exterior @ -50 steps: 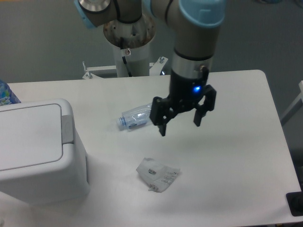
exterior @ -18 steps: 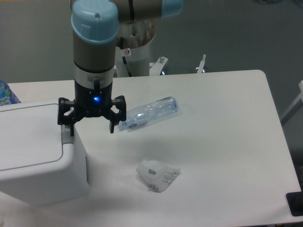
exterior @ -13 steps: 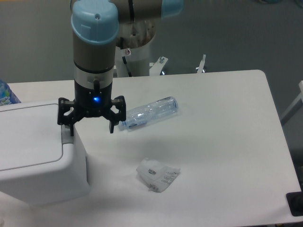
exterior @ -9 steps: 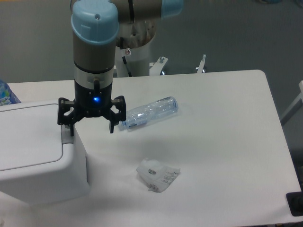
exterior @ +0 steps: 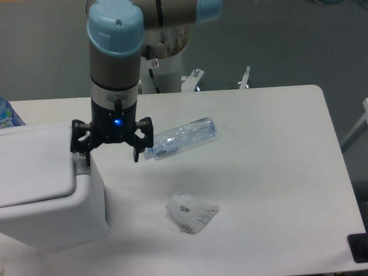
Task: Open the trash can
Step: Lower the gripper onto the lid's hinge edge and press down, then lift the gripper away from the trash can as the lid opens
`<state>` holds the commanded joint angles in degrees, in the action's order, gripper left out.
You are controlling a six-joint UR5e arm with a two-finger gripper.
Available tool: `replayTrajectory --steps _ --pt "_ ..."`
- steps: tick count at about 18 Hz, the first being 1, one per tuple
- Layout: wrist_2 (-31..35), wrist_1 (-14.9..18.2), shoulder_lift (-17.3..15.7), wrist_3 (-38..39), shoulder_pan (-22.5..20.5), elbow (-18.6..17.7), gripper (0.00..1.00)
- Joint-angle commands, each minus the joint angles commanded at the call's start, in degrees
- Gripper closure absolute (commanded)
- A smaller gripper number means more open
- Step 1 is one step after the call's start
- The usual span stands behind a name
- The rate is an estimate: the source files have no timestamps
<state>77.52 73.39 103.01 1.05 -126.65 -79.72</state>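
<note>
The trash can is a large white boxy bin at the table's left front, with a flat white lid. My gripper hangs open over the bin's right edge, fingers pointing down. Its left finger rests at the lid's right rim, where it hides the grey tab. The right finger hangs over the table beside the bin. Nothing is held between the fingers. The lid's right edge looks slightly lifted from the body.
A clear plastic bottle lies on its side just right of the gripper. A crumpled white wrapper lies nearer the front. A blue patterned object shows at the far left edge, and a black object at the front right corner.
The arm swung left from over the bottle to the bin's right edge, then held still. In the last half second the lid's outline shifted, its right edge rising slightly.
</note>
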Motion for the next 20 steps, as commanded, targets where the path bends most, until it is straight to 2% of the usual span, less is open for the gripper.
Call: replayTrajectory --steps 3,7,11,15,17,20 --pt "0.0 0.0 0.0 -0.1 0.0 0.1 0.00" --pt "0.7 -1.0 -0.1 -1.2 -1.1 3.6 0.00" --pt "6.9 -0.9 -0.9 -6.6 -7.4 4.0 0.00" --pt "11.2 -0.5 -1.1 -14.3 -15.8 3.9 0.00" --pt "14.7 -0.1 -1.7 -20.4 -19.9 3.2 0.00" --pt "17.3 0.0 -2.2 -34.0 -26.2 1.8 0.00"
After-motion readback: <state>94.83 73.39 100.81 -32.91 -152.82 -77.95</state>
